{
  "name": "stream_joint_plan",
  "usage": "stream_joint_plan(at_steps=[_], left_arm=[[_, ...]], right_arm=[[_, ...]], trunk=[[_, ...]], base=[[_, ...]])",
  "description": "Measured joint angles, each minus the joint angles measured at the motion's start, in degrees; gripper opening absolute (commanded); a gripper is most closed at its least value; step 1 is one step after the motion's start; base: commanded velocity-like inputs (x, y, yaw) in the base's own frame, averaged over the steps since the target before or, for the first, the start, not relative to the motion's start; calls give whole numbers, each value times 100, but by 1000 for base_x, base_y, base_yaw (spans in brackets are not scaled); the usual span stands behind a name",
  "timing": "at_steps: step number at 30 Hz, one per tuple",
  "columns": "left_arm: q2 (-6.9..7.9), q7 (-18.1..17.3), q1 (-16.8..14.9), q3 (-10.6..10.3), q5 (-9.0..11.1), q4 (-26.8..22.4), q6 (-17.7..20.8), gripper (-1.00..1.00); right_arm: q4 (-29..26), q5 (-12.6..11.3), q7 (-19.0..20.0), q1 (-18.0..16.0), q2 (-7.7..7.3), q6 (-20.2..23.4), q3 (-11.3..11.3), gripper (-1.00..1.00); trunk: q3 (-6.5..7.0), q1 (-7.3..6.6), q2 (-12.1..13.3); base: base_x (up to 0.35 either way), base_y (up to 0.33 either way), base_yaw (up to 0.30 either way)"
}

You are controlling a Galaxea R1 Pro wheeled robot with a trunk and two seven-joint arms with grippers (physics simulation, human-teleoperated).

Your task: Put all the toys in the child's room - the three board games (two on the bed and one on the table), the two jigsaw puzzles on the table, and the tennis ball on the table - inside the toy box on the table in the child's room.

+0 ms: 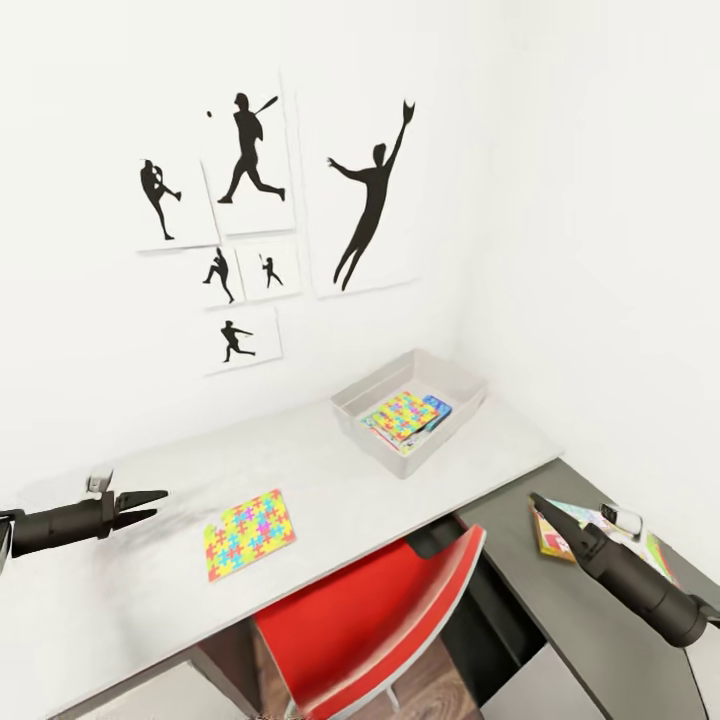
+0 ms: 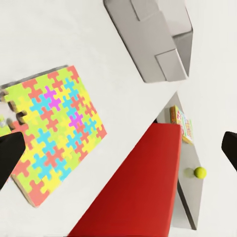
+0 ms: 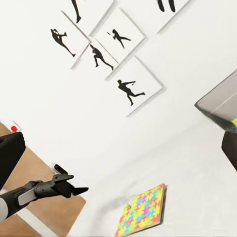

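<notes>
White-walled corner of the child's room, hung with black baseball silhouettes [image 1: 250,150]. Below them, the long pale table [image 1: 330,470], pushed into the corner. To the right and lower, a dark-grey side unit [image 1: 520,590]. Tucked in at the table's front, a red chair [image 1: 380,610].

At the table's far end, the toy box [image 1: 455,385]: set close to the corner, open-topped, low walls sloping outward, so easy to drop flat things into from above. Holds a boxed jigsaw puzzle [image 1: 400,412] lying on top, with a blue-cornered board [image 1: 436,405] poking out beneath, probably a board game. Cannot make out anything deeper.

Nearer, and well apart from the box, the loose jigsaw puzzle [image 1: 250,533]: flat on the bare tabletop near the front edge, within the left arm's side of the table. Probably next to go in. Thin and flush to the surface, so likely calls for a pinch at one edge or a slide toward the table's lip.

On the side unit, a printed board [image 1: 552,540] just beside the right arm, and further along the tennis ball [image 2: 200,172], small and yellow-green.

Left gripper [image 1: 155,505]: hovers over the table near the loose jigsaw puzzle, fingers parted, holding nothing. Right gripper [image 1: 540,503]: hangs over the side unit, fingers spread wide in its wrist view, likewise empty.
</notes>
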Motion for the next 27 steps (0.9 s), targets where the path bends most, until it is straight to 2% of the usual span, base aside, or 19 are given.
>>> stream_joint_plan(at_steps=[12, 27], left_arm=[[13, 0, 0, 13, 1, -1, 1, 100], [23, 0, 0, 14, 1, -1, 1, 100]], right_arm=[[0, 0, -3, 0, 2, 0, 15, 100], [-1, 0, -17, -4, 0, -2, 156, 100]], trunk=[[-29, 2, 0], [-62, 0, 0]], base=[[-64, 41, 274], [-59, 68, 276]])
